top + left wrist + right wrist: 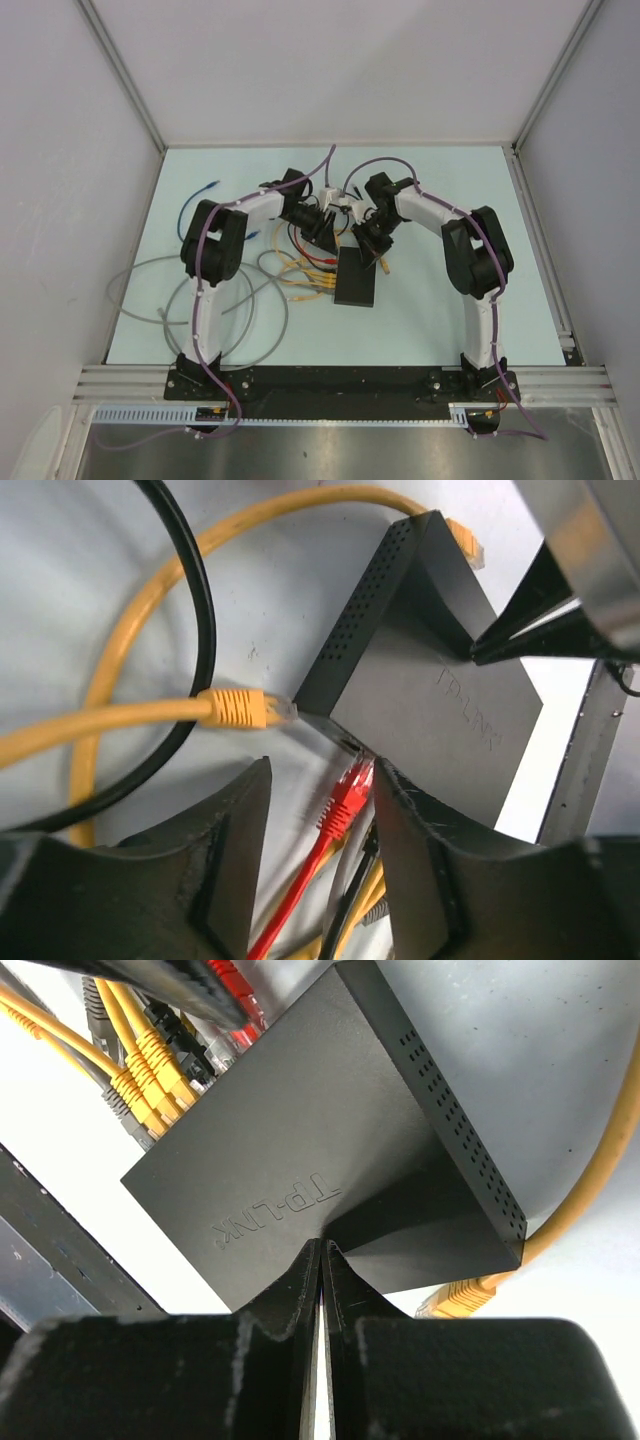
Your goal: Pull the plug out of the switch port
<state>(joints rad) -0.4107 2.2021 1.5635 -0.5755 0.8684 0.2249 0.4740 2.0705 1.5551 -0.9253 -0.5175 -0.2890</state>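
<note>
The switch (356, 279) is a flat black TP-LINK box lying mid-table; it also shows in the left wrist view (430, 705) and the right wrist view (300, 1130). A red plug (348, 792) points into the port edge of the switch, its tip at a socket. My left gripper (322, 775) is open, its jaws on either side of the red plug, which lies close to the right finger. My right gripper (322, 1245) is shut and empty, its tips pressed on the switch's top. The red plug (235, 985) shows beside several yellow plugs (150, 1075) seated in the sockets.
A loose yellow cable ends in a plug (245, 708) beside the switch, and a black cable (195, 630) curves past it. Another loose yellow plug (462, 1298) lies by the switch's far corner. Grey cable loops (160, 300) and a blue-tipped cable (205, 187) lie left.
</note>
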